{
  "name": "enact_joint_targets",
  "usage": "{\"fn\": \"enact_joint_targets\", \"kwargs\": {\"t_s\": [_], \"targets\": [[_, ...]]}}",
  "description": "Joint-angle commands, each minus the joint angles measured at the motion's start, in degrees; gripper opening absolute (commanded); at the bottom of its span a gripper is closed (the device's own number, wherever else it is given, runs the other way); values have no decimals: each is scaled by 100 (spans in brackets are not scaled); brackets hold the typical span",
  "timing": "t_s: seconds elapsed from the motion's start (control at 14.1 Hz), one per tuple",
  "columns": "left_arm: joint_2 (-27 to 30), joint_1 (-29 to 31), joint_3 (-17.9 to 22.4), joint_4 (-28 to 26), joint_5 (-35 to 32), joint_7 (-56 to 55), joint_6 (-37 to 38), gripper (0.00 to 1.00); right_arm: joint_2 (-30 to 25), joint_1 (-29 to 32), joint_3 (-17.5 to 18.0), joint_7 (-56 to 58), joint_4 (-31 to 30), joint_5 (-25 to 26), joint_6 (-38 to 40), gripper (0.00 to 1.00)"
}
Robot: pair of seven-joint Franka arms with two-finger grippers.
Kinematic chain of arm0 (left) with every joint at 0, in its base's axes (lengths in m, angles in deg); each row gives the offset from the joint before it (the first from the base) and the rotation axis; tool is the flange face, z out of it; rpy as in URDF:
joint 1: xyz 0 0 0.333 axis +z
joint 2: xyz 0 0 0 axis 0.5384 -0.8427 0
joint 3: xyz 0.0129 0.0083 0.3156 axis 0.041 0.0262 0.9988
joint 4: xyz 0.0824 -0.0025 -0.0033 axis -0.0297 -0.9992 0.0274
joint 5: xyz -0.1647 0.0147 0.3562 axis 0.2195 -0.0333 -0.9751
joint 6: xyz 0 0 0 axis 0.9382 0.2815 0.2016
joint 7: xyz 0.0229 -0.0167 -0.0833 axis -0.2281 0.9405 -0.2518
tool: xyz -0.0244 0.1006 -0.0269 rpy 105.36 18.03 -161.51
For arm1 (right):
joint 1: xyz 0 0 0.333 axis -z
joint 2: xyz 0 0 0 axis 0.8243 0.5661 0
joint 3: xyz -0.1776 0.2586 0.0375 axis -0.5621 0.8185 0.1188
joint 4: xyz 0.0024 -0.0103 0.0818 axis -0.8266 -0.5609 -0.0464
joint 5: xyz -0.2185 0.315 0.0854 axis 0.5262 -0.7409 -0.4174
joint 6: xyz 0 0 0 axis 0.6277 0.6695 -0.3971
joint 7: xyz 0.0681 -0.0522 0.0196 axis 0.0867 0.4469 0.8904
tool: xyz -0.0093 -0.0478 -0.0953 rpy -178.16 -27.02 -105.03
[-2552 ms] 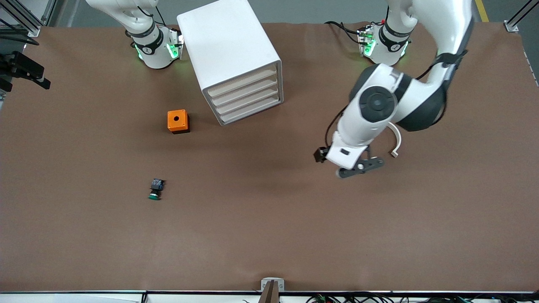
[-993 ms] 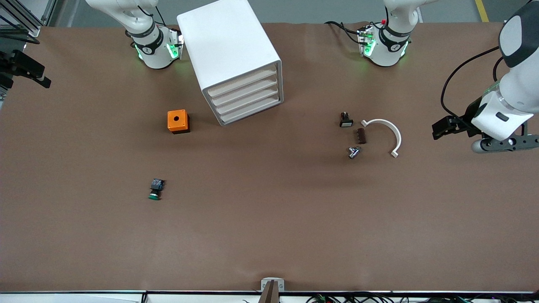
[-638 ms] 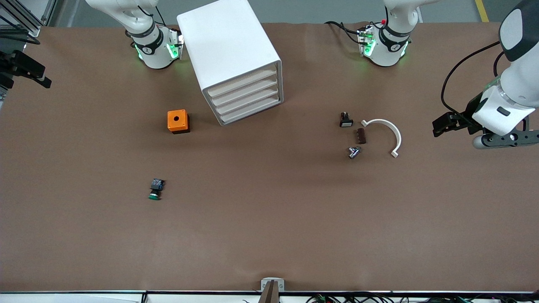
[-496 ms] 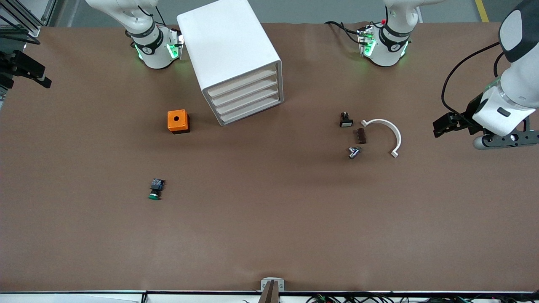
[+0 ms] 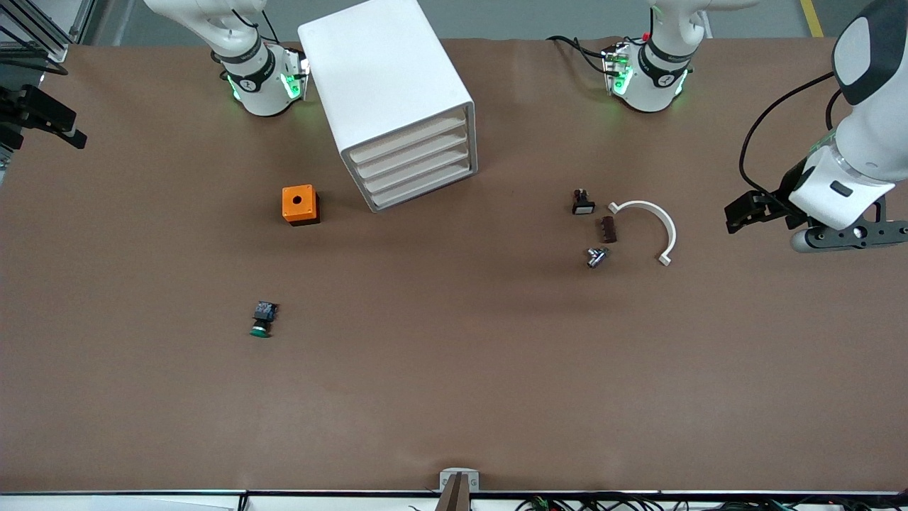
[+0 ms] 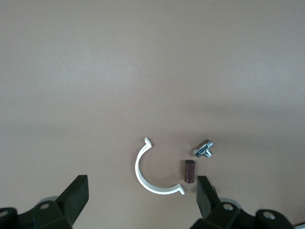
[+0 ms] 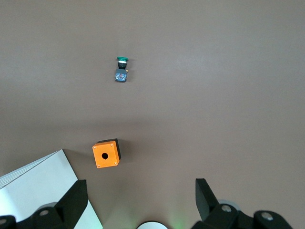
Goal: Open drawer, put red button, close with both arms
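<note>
Now | left gripper (image 6: 140,202) spread open over the table's left-arm end | right gripper (image 7: 140,202) open, waiting | red button: possibly the small item (image 5: 582,201) beside the white clip (image 5: 649,226) | drawers (image 5: 415,167) shut

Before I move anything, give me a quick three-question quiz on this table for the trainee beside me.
1. True or false: all four drawers of the white drawer cabinet are shut.
2. Which cap colour has the push-button that lies nearer to the front camera than the orange box? A red, B green, C yellow.
3. Fill in: the left pincer, up over the table near the white half-ring clamp, has its fingers ___.

Key: 1 true, the fronts sit flush. 2 B; no red button shows on the table. 3 open. The right pincer waits, open too, over the table by the cabinet.
</note>
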Motion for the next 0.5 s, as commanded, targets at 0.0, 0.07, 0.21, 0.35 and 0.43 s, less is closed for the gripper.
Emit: {"fn": "enact_joint_targets", "kwargs": {"t_s": [0.0,0.07,0.21,0.35,0.43], "targets": [[141,-37,133,48,103,113,-74,100,-105,-1,26,-52,-75,52,-6,100],[141,-28,133,128,103,105,-74,100,-105,-1,26,-52,-75,61,-6,100],[141,-2,142,382,103,104,-21,100,-105,-1,26,-52,-66,61,-6,100],[176,25,142,523,95,122,93,100,-105,8,26,-52,-75,61,-6,100],[167,25,142,620,95,131,180,100,-105,-1,26,-52,-75,61,-6,100]]}}
